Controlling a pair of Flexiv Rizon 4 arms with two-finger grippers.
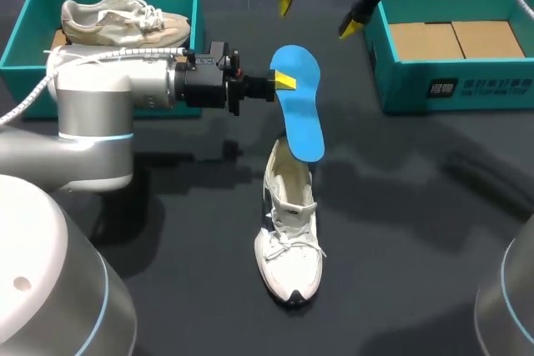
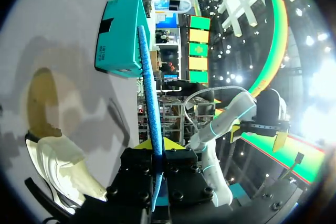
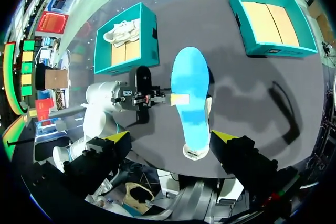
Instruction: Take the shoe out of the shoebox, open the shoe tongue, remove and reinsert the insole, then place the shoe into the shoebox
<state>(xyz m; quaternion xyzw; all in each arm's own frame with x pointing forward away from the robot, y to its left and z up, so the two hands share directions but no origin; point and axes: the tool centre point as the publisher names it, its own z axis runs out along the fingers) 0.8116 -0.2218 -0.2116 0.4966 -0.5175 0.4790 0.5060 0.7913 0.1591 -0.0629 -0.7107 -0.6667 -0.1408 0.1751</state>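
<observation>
From above, the left gripper [image 1: 284, 82] pinches the insole [image 1: 302, 110] by one edge, the shoe [image 1: 289, 235] below it, and the right gripper [image 1: 319, 14] hangs wide and empty beyond; the left wrist shows the insole [image 2: 151, 124] edge-on between its fingers; the right wrist shows it [image 3: 190, 95] ahead of the spread fingers.
</observation>
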